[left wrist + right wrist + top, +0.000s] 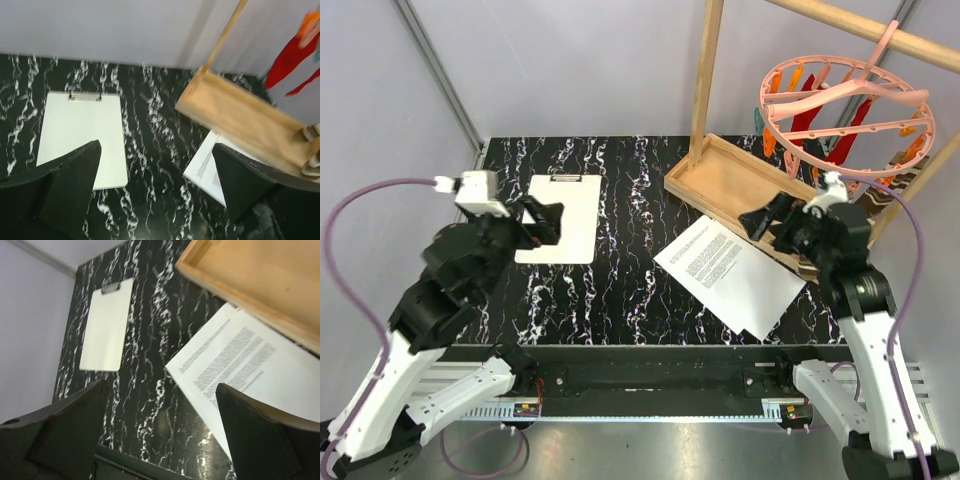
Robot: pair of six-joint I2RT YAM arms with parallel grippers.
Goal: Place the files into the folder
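The files (728,274) are white sheets with printed text, lying askew on the right of the black marbled table, one corner against the wooden tray; they also show in the right wrist view (245,365) and the left wrist view (205,165). The folder (563,217), a white board with a metal clip at its far edge, lies flat at the left (82,137) (106,325). My left gripper (546,222) hovers open over the folder's near left part. Above the files' far right side my right gripper (763,218) is open too. Neither holds anything.
A shallow wooden tray (735,185) stands at the back right, with upright wooden poles. A pink round hanger rack (840,110) with coloured clips hangs above the right arm. Grey walls close the back and left. The table's near edge (650,348) runs before the arm bases.
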